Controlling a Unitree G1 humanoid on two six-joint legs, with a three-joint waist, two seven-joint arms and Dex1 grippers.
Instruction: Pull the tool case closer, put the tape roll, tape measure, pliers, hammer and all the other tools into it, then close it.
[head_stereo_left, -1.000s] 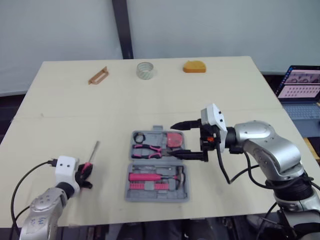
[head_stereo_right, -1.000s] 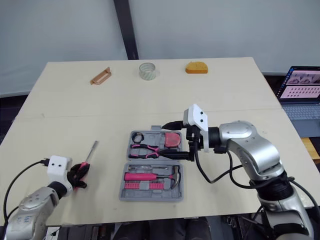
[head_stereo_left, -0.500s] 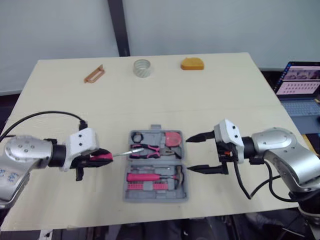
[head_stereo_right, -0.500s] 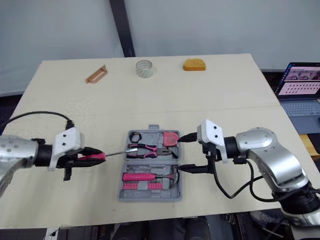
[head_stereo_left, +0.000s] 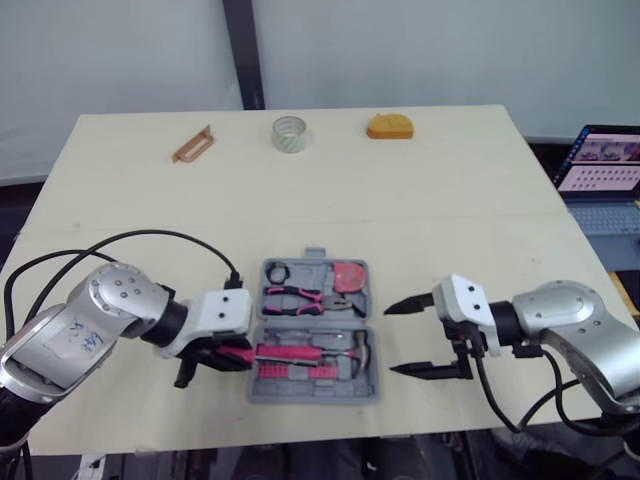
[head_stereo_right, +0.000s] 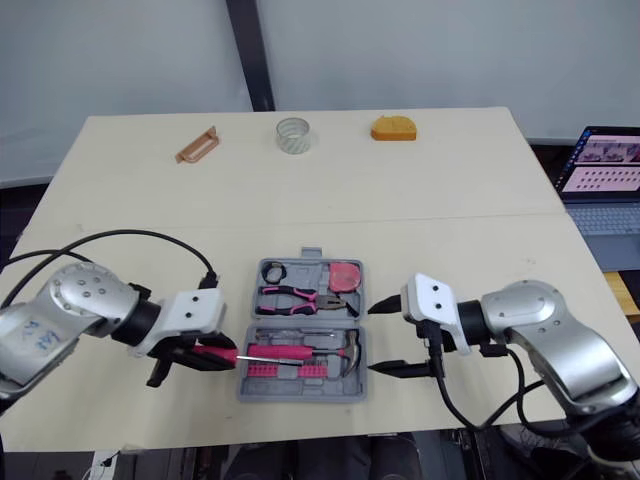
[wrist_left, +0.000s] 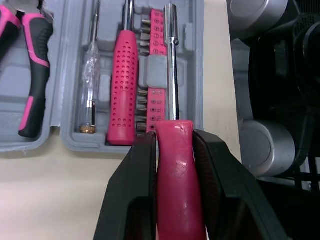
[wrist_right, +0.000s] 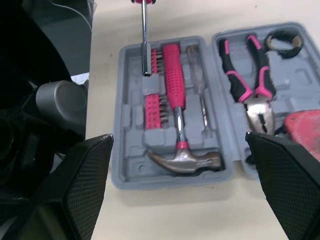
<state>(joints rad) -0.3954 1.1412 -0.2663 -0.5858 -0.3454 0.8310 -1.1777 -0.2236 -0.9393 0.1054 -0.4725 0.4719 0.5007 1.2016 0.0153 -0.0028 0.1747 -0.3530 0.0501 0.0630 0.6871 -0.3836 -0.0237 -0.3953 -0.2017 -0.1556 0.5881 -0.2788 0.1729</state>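
Left wrist view: the left gripper (wrist_left: 172, 137) is clamped on the pink handle of the screwdriver (wrist_left: 172, 95). Its shaft is held lengthwise over the bit row (wrist_left: 156, 102) in the near half of the open tool case (head_stereo_left: 315, 399), apparently not yet seated. The right gripper (head_stereo_left: 390, 340) is held spread just beside the case. Tape roll (head_stereo_left: 289, 134) and tape measure (head_stereo_left: 388, 128) are seen in its far half.

The grey tool case (head_stereo_left: 316, 321) lies open and flat near the front of the counter (head_stereo_left: 450, 200). Its far half holds pink-handled pliers (head_stereo_left: 300, 297), and its near half holds the pink-handled hammer (head_stereo_left: 330, 351). A pink screwdriver (wrist_left: 171, 75), clamped in the jaws of the left gripper (wrist_left: 172, 145), points its shaft over the near half's bit row. The clear round thing (head_stereo_left: 288, 134) and the orange bread-shaped thing (head_stereo_left: 388, 127) sit near the far edge.
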